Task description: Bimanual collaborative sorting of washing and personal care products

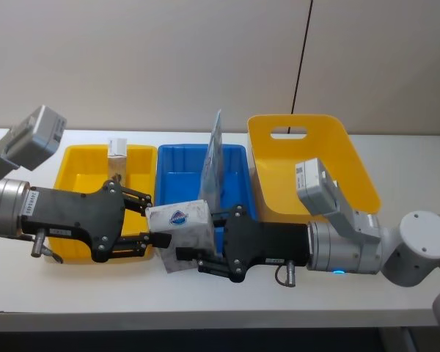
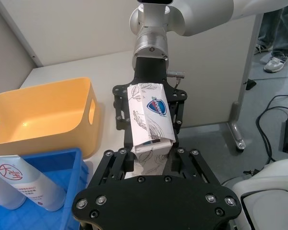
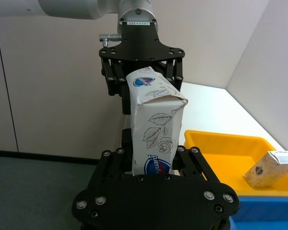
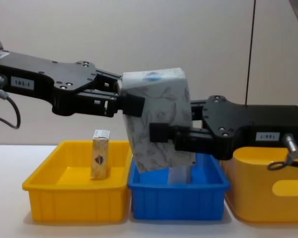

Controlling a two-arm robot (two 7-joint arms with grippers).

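The tall white box (image 1: 182,224) with leaf print hangs tilted in the air over the front edge of the blue tray (image 1: 177,182), gripped at both ends. The left tool (image 1: 152,221) reaches in from the left of the blue tray, its fingers closed on the box's upper end. The right tool (image 1: 205,240) comes from the tray's right, fingers clamped on the lower end. A pale pouch (image 1: 213,155) stands inside the blue tray. Left of the blue tray, a small carton (image 1: 117,151) stands in the yellow tray (image 1: 79,158); right of it sits the yellow basket (image 1: 312,158).
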